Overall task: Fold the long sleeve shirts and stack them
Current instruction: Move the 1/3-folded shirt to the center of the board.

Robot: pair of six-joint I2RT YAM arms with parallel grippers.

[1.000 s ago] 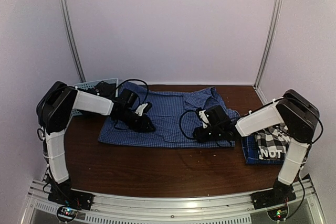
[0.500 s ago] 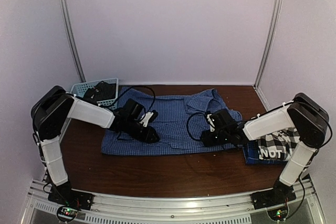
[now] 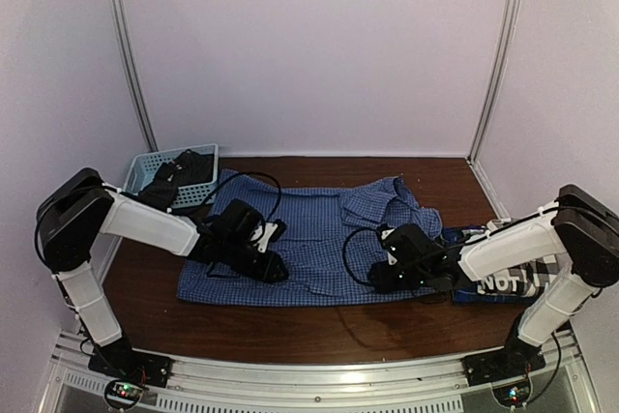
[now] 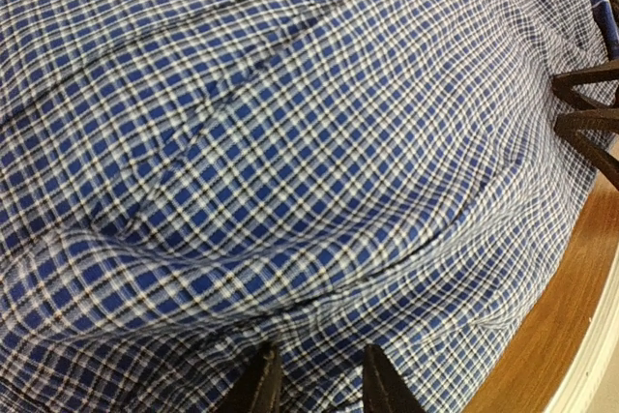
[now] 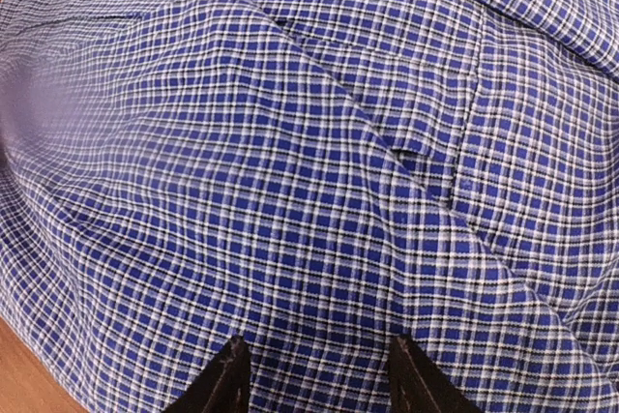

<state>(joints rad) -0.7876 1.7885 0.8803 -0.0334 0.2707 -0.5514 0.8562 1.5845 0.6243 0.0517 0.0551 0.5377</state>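
Cloth filled both wrist views. The blue fine-check shirt (image 3: 309, 224) lay spread flat across the middle of the brown table (image 3: 290, 324), with its collar toward the far right and its near hem running left to right just short of the table's near edge.

Both arms reached low over that near part of the shirt. The left gripper (image 3: 271, 266) sat on the left half of the near hem. In its own wrist view the two dark fingertips (image 4: 259, 386) stood only partway apart, with the checked fabric lying ungripped beneath them and soft ridges in the cloth running in toward them. The right gripper (image 3: 379, 276) sat on the right half of the hem, near the shirt's right edge. Its fingers (image 5: 224, 382) stood somewhat wider apart, and the fabric likewise lay loose under them, with creases slanting down toward them. The right gripper's fingers also showed at the right edge of the left wrist view, resting on the same shirt.

Right of the spread shirt, partly under the right forearm, lay the black-and-white large-plaid shirt (image 3: 495, 283), folded, with white lettering facing up. An edge of darker blue cloth (image 3: 462, 294) showed at its left side, but I could not tell how the two were stacked.

At the far left corner stood the light blue lattice basket (image 3: 153, 163), with something dark in it, too dim to identify.
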